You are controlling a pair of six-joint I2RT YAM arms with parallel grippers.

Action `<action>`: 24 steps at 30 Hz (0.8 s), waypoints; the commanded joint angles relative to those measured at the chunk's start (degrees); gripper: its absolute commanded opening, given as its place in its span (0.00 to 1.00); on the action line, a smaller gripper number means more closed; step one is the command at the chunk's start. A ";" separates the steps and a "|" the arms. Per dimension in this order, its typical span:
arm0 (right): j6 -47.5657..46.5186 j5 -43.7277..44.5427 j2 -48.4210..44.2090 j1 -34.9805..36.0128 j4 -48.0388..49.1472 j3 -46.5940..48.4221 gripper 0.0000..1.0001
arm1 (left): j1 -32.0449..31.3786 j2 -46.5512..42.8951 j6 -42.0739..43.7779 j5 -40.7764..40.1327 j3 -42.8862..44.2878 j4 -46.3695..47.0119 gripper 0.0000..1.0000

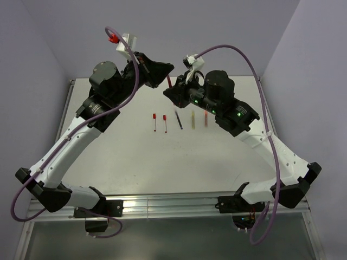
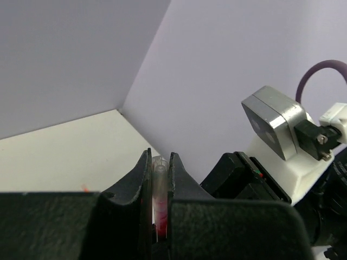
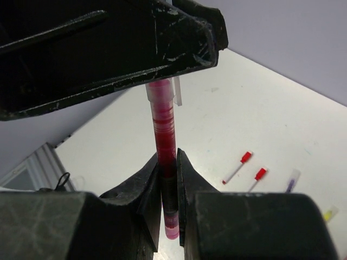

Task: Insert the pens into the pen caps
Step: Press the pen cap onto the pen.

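My left gripper (image 1: 164,76) and right gripper (image 1: 173,93) meet in the air above the far middle of the table. In the right wrist view my right gripper (image 3: 168,158) is shut on a dark red pen (image 3: 164,130), which stands upright with its upper end at the left gripper's fingers (image 3: 162,49), inside a clear cap (image 3: 177,90). In the left wrist view my left gripper (image 2: 159,157) is shut on the pale clear pen cap (image 2: 159,181), with red showing inside it. The pen shows as a short red bar (image 1: 169,82) between the grippers.
Several pens lie in a row on the table: two white ones with red caps (image 1: 154,122) (image 1: 165,122), a black one (image 1: 178,119), a yellow one (image 1: 193,117) and an orange one (image 1: 205,118). The two capped ones also show in the right wrist view (image 3: 238,166) (image 3: 256,177). Purple cables (image 1: 255,70) arch over both arms.
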 commanded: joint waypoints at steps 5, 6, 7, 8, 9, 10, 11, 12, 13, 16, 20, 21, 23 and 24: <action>1.64 5.37 -1.22 -0.83 14.65 2.63 0.00 | -3.06 1.13 0.08 11.03 -3.73 -9.04 0.00; 1.91 4.39 -1.91 -1.19 15.00 2.18 0.00 | -2.10 0.95 -0.26 13.49 -4.26 -8.26 0.00; 2.17 3.60 -2.27 -1.54 15.44 1.66 0.00 | -1.30 0.86 -0.62 16.29 -5.57 -6.33 0.00; 2.70 1.41 -2.71 -2.41 16.66 1.04 0.00 | -0.60 0.43 -1.05 19.98 -6.28 -5.27 0.00; 3.14 0.26 -3.76 -2.77 17.46 -0.27 0.00 | 0.71 0.07 -1.75 23.23 -7.15 -3.87 0.00; 3.75 -0.88 -4.20 -3.47 18.16 -0.89 0.00 | 1.42 -0.19 -2.20 25.35 -8.29 -1.85 0.00; 4.97 -2.46 -4.47 -4.09 18.61 -1.42 0.00 | 1.95 -0.28 -2.46 29.73 -8.74 -1.22 0.00; 5.51 -4.56 -4.73 -5.40 18.61 -2.21 0.00 | 2.91 -0.19 -2.64 31.42 -9.01 -0.52 0.00; 5.86 -5.45 -5.17 -5.93 20.18 -2.56 0.00 | 3.27 -0.63 -2.90 32.75 -9.88 1.31 0.00; 7.18 -8.00 -5.96 -7.43 21.95 -4.32 0.00 | 4.50 -1.07 -4.40 39.42 -11.29 4.65 0.00; 9.81 -11.52 -7.28 -9.89 24.67 -6.52 0.00 | 5.47 -1.51 -6.24 46.19 -13.40 8.71 0.00; 10.17 -12.14 -7.46 -10.33 25.02 -6.87 0.00 | 5.82 -1.51 -6.77 48.56 -13.84 11.06 0.00; 11.05 -13.28 -7.72 -11.38 26.07 -7.66 0.00 | 5.91 -1.95 -8.08 50.33 -15.07 13.28 0.00; 11.23 -13.72 -7.90 -11.73 26.34 -7.84 0.00 | 5.91 -2.12 -8.53 51.12 -15.33 14.94 0.00</action>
